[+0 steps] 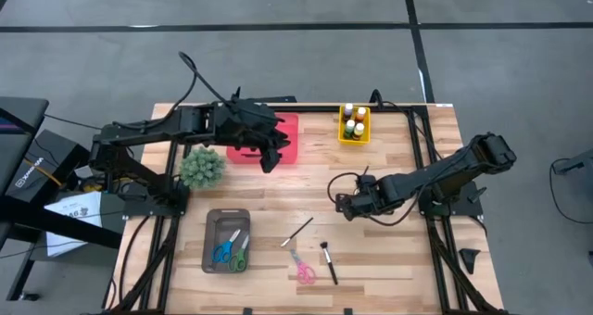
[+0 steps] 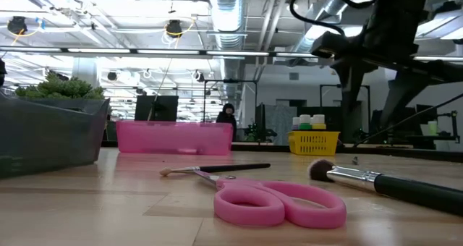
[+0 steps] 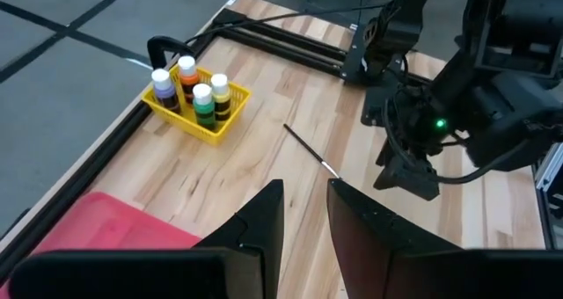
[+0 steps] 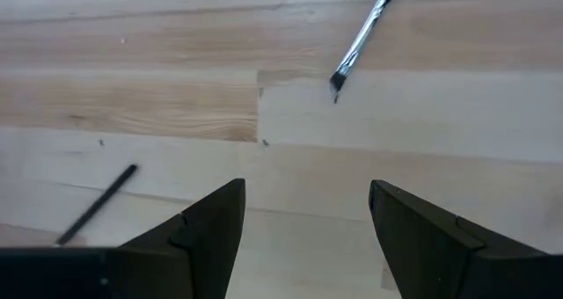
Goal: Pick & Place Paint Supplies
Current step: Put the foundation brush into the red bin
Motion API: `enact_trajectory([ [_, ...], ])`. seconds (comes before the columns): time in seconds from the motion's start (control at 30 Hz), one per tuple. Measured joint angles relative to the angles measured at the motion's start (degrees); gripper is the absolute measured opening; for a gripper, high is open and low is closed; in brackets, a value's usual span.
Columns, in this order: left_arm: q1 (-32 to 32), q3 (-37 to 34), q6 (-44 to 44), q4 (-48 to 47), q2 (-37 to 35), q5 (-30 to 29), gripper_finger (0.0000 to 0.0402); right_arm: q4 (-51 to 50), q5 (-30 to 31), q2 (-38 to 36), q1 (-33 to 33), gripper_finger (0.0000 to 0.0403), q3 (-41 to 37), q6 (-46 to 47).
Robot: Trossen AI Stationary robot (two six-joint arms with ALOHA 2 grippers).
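Observation:
Several paint bottles stand upright in a yellow basket at the table's far edge. One thin dark-handled paintbrush lies flat on the wood just beyond my right gripper. That gripper hangs open, pointing down at bare table. Another thin brush lies nearer the front edge; its dark end shows beside my right fingers. My left gripper hovers over the right end of the pink tray. Its fingers stand a little apart with nothing between them.
A fuzzy green plant stands at the left. A grey bin at the front holds blue and green scissors. Pink scissors and a thick dark-handled brush lie near the front edge. Cables and a black frame run along the table's right side.

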Motion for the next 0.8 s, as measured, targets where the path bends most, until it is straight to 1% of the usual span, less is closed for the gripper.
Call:
enact_trajectory([
  [0.17, 0.00, -0.66, 0.62, -0.33, 0.02, -0.08, 0.0084, 1.48, 0.06, 0.01, 0.23, 0.0239, 0.00, 4.24],
  [0.47, 0.02, -0.66, 4.07, -0.24, 0.01, -0.12, 0.0084, 2.83, 0.68, 0.93, 1.03, 0.0239, -0.02, 20.00],
  [0.6, 0.02, -0.66, 7.40, -0.24, 0.00, -0.13, 0.0084, 5.09, 2.60, 2.11, 1.05, 0.0239, -0.04, 20.98],
  [0.73, 0.39, -0.66, 7.87, 0.02, 0.00, -0.13, 0.0084, 7.88, 3.58, 3.27, 0.99, 0.0239, 0.05, 22.38],
  [0.8, 0.46, -0.64, 7.87, 0.11, -0.02, -0.15, 0.0084, 7.70, 3.59, 3.50, 1.01, 0.0239, -0.13, 23.24],
])
